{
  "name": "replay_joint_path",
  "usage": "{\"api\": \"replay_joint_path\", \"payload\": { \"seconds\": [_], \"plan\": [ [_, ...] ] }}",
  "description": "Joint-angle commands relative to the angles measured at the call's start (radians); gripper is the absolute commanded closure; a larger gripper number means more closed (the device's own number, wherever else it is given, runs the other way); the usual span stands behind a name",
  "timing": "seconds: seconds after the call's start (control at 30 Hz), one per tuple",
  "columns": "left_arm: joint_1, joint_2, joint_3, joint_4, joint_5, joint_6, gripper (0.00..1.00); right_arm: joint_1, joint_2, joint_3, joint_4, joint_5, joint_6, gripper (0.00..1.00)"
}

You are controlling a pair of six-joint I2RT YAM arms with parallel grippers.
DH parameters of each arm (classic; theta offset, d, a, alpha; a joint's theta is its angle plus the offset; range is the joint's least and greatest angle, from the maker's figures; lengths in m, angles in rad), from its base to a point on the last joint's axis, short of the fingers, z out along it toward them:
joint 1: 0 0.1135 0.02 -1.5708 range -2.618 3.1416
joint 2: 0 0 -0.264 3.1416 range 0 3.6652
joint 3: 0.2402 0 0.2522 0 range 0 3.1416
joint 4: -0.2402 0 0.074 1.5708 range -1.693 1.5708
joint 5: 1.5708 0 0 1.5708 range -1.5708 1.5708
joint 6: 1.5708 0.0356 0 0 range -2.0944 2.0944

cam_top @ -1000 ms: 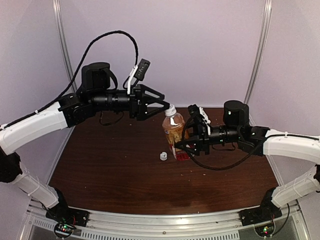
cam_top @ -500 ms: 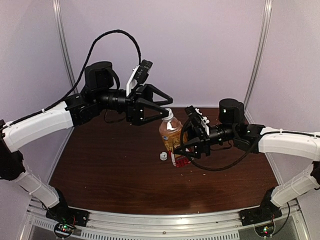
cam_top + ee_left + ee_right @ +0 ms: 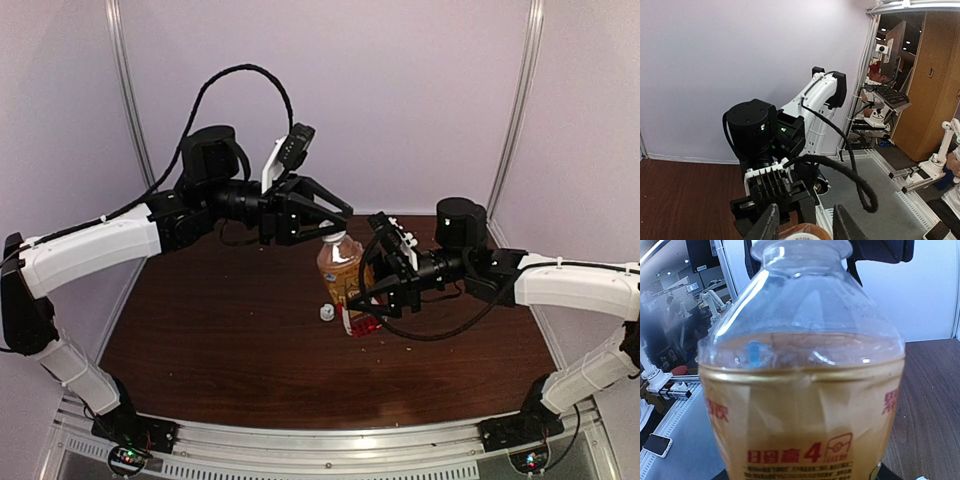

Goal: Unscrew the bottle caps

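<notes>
The amber bottle [image 3: 343,277] with red print is held in the air above mid-table, and its body [image 3: 805,410] fills the right wrist view. My right gripper [image 3: 373,298] is shut on its lower body from the right. The bottle's white cap [image 3: 339,239] is on the neck. My left gripper [image 3: 334,230] reaches in from the left at cap height. In the left wrist view its fingers [image 3: 769,226] stand close on either side of the cap [image 3: 802,233], which the frame's bottom edge mostly cuts off. A second white cap [image 3: 326,313] lies loose on the table, left of the bottle's base.
The brown tabletop [image 3: 220,340] is bounded by pale walls at the back and sides and a metal rail [image 3: 320,440] at the near edge. A black cable [image 3: 235,80] loops above the left arm.
My left gripper has moved right and down onto the bottle's cap, and its jaws have narrowed around it. The right gripper and bottle shifted slightly left, then held still.
</notes>
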Motion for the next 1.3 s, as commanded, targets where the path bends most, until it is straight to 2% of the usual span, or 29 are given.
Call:
{"api": "replay_joint_path", "payload": {
  "seconds": [0.0, 0.1, 0.23, 0.33, 0.57, 0.7, 0.83, 0.87, 0.97, 1.17, 1.27],
  "plan": [
    [0.006, -0.009, -0.022, 0.083, 0.035, -0.026, 0.66, -0.005, -0.004, 0.03, 0.032, -0.01, 0.005, 0.63],
    [0.006, -0.012, -0.033, 0.083, 0.034, -0.031, 0.66, -0.006, -0.01, 0.029, 0.03, 0.002, 0.005, 0.63],
    [0.007, -0.024, -0.049, 0.077, 0.024, -0.032, 0.58, -0.007, -0.023, 0.025, 0.027, 0.019, 0.003, 0.63],
    [0.006, -0.032, -0.067, 0.084, 0.017, -0.035, 0.56, -0.006, -0.029, 0.022, 0.025, 0.026, 0.001, 0.63],
    [0.007, -0.047, -0.077, 0.101, 0.009, -0.049, 0.63, -0.008, -0.034, 0.014, 0.022, 0.035, -0.002, 0.63],
    [0.006, -0.05, -0.077, 0.099, -0.001, -0.056, 0.73, -0.009, -0.036, 0.008, 0.022, 0.044, -0.003, 0.64],
    [0.006, -0.057, -0.078, 0.097, -0.045, -0.083, 0.97, -0.012, -0.048, 0.004, 0.001, 0.09, -0.014, 0.64],
    [0.006, -0.06, -0.078, 0.09, -0.07, -0.094, 1.0, -0.011, -0.053, 0.004, -0.01, 0.117, -0.015, 0.64],
    [0.001, -0.071, -0.065, 0.031, -0.199, -0.112, 1.0, -0.014, -0.067, 0.01, -0.054, 0.221, -0.063, 0.65],
    [-0.096, -0.071, 0.027, -0.246, -0.763, -0.193, 1.0, -0.014, -0.094, 0.01, -0.103, 0.452, -0.112, 0.64],
    [-0.131, -0.07, 0.049, -0.296, -0.922, -0.234, 1.0, -0.015, -0.099, 0.005, -0.106, 0.525, -0.125, 0.64]
  ]
}}
